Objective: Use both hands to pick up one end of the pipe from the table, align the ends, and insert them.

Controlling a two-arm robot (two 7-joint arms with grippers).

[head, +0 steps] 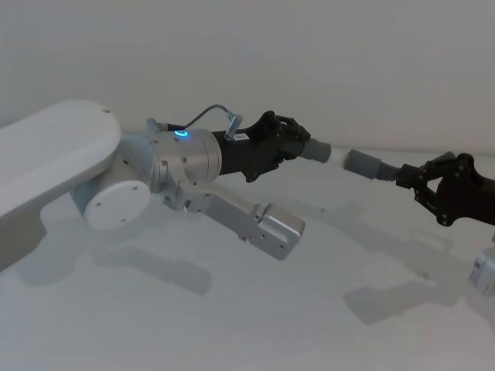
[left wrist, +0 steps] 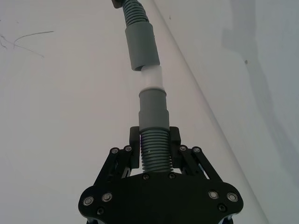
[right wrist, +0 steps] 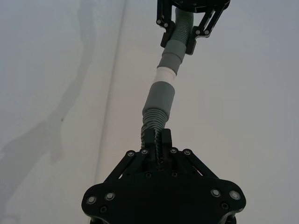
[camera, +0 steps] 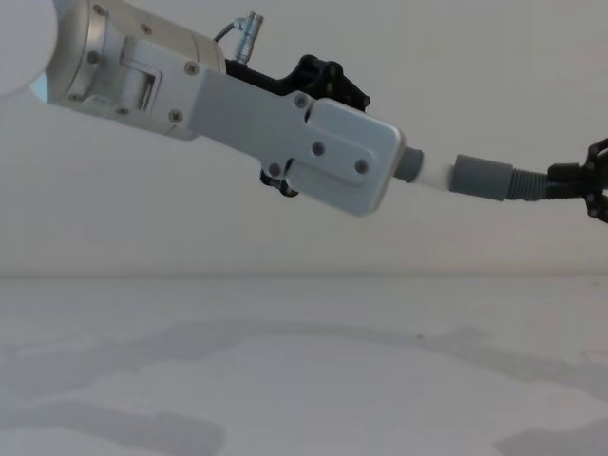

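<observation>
Both pipe pieces held in the air above the white worktop [head: 255,309], nothing resting on it. Left hand [head: 282,143] clamped on 1 ribbed hose piece [left wrist: 154,154], fingers [left wrist: 175,137] pinching the ribs on both sides; its grey cuff [left wrist: 154,109] sticks out just past the fingertips, with a white tip [left wrist: 153,79] poking out of the cuff. Right hand [head: 433,185] clamped on the other ribbed hose piece [right wrist: 156,128], gripped just behind its own grey cuff [right wrist: 160,95], which points toward the left hand.

The 2 ends face each other roughly in line, between the 2 hands. In the left wrist view the white tip reaches the mouth of the opposite cuff [left wrist: 141,46] and seems to touch or just enter its rim; from the head view a small pale gap shows between the cuffs, so cannot tell how far in it sits. Right cuff looks slightly angled off the left one's axis in the left wrist view.

Chest view: left arm crosses from upper left, cuff [camera: 410,163] and white tip emerging past its wrist housing, right cuff [camera: 483,178] just beside, right hand [camera: 591,180] at the right edge
</observation>
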